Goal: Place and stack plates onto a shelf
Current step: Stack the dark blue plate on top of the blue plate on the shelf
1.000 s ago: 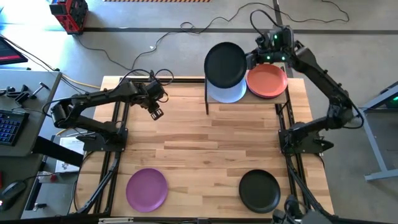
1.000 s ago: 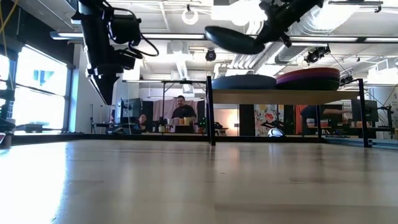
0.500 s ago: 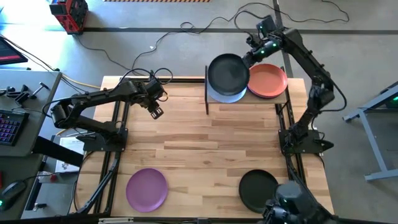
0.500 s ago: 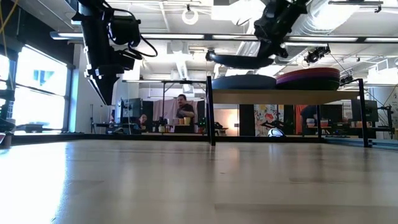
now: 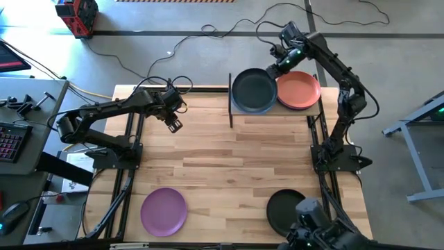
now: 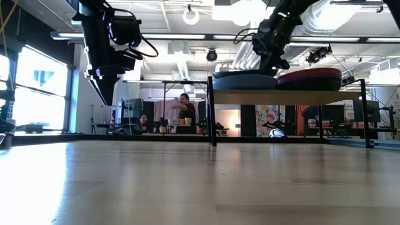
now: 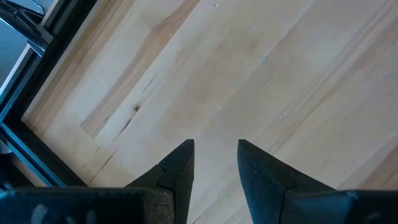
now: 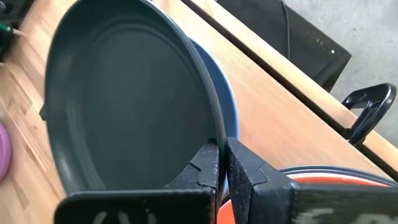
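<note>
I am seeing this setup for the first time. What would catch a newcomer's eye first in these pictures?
First, the right gripper at the table's far edge, shut on the rim of a dark plate over a pale blue plate on the shelf, beside an orange plate. Then a purple plate and a black plate near the front edge. The left gripper hangs open, far left.

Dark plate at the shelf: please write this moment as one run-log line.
right gripper: shut on dark plate | plate: over pale blue plate, on shelf | left gripper: open, waiting
</note>
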Robot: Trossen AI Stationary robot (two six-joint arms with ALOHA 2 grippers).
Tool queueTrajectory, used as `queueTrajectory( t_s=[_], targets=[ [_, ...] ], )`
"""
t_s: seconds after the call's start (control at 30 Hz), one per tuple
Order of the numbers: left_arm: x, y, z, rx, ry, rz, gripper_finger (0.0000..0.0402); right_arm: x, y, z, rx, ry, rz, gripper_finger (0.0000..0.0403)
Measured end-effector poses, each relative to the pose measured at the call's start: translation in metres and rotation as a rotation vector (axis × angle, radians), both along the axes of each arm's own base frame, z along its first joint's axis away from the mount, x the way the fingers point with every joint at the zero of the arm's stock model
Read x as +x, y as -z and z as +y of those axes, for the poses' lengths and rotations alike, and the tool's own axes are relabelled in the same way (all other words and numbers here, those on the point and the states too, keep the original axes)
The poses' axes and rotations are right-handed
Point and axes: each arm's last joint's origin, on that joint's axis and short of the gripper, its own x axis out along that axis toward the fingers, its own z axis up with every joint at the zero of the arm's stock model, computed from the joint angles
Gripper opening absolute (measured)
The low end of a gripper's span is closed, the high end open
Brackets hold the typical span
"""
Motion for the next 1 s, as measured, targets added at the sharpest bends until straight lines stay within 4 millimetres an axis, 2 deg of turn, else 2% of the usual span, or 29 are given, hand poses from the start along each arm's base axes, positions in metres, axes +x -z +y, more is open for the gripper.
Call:
queueTrajectory(
  t_s=[0.4, 0.53, 1.0],
  targets=[
    [0.000, 0.000, 0.000, 0.001, 0.000, 0.000, 0.0113, 0.012, 0.001, 0.009, 0.006, -0.022, 0.027, 0.0000],
    [0.000, 0.000, 0.000, 0.000, 0.000, 0.000, 0.0113, 0.010, 0.002, 0.010, -0.005, 0.001, 0.073, 0.0000],
    [0.000, 0.000, 0.000, 0.001, 0.000, 0.000, 0.0113, 0.010, 0.002, 0.010, -0.008, -0.008, 0.068, 0.0000]
  ],
)
